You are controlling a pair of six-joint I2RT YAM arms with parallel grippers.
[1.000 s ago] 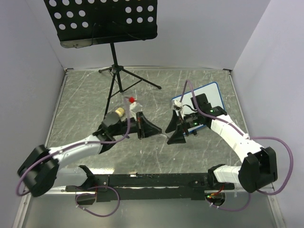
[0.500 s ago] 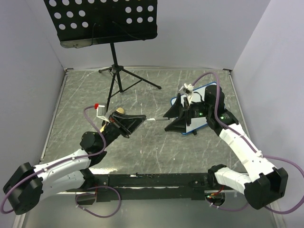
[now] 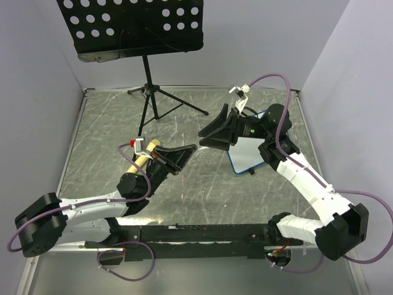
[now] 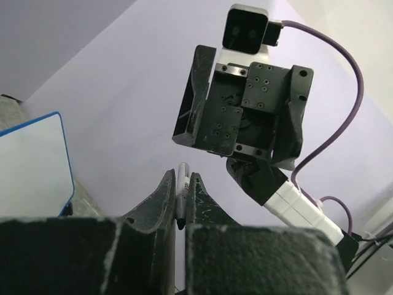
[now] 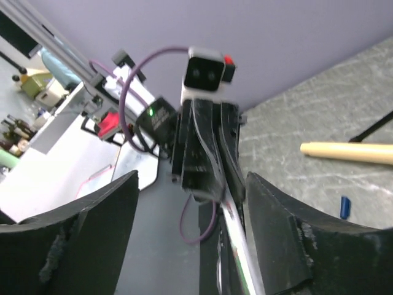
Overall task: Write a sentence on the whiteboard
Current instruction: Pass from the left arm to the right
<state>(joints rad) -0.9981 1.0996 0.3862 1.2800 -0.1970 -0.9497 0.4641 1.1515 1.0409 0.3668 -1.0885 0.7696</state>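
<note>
Above the table (image 3: 104, 123), the left gripper (image 4: 182, 184) pinches a marker (image 4: 182, 169) between its fingers, facing the right gripper (image 3: 207, 135), whose fingers are spread wide. This looks like a handover: centre the marker in that gap, close firmly, then let the left release. The whiteboard (image 3: 245, 155) sits on the table under the right arm, apparently blank.

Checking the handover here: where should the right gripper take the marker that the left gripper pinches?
Probably the long white end of the marker that pokes out past the fingertips of the left gripper, approached head-on from in front. The rest of the barrel is sandwiched between those shut fingers, and the open right gripper faces that end.
</note>
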